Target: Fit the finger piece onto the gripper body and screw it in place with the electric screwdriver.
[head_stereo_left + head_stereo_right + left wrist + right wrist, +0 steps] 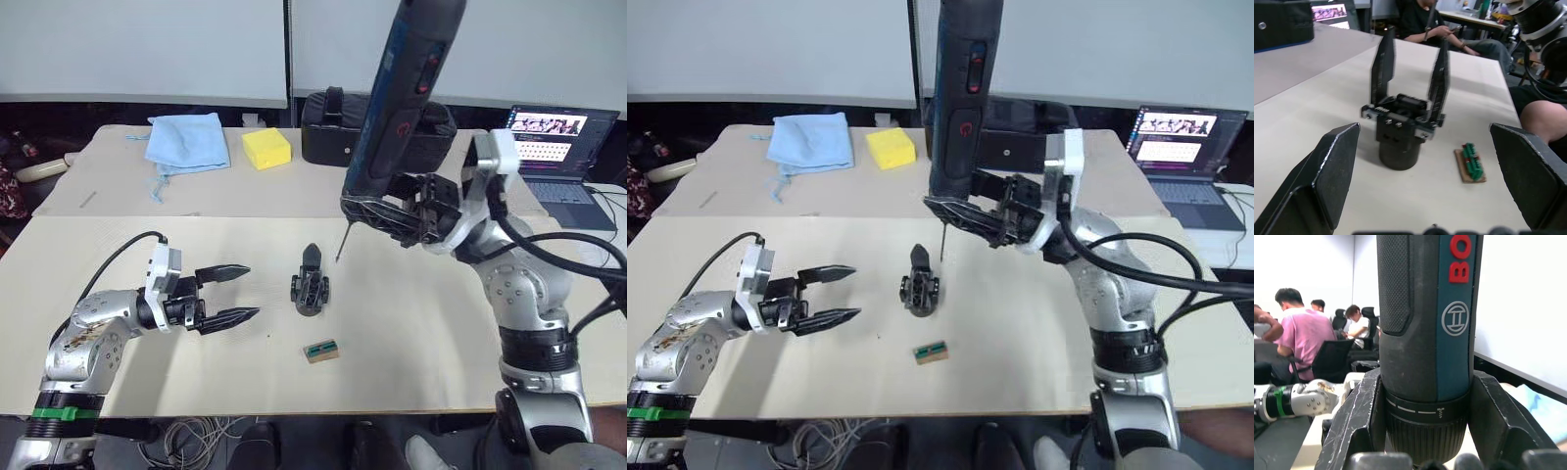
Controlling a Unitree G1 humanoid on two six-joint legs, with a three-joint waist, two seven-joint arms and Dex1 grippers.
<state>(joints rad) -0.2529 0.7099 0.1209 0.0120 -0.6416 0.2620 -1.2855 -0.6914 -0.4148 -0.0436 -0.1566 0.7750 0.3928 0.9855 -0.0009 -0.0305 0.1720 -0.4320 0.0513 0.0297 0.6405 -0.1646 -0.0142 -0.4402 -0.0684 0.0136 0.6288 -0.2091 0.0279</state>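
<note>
The gripper body (310,290) stands on the pale table's middle. Two slender black pieces rise upright from its ribbed top, the finger piece (1439,73) and another like it (1382,66). My left gripper (252,291) is open, low over the table just left of the body and pointing at it, with nothing between its fingers. My right gripper (392,211) is shut on the electric screwdriver (402,88), gripping its lower collar (1425,426). The tool stands nearly upright. Its thin bit (341,243) points down, just right of the body and apart from it.
A small tan board with a green connector (321,350) lies in front of the body. At the back are a blue cloth (186,140), a yellow sponge (266,148) and a black zipped bag (328,122). An open laptop (558,157) sits at the right. People sit around the room (1300,340).
</note>
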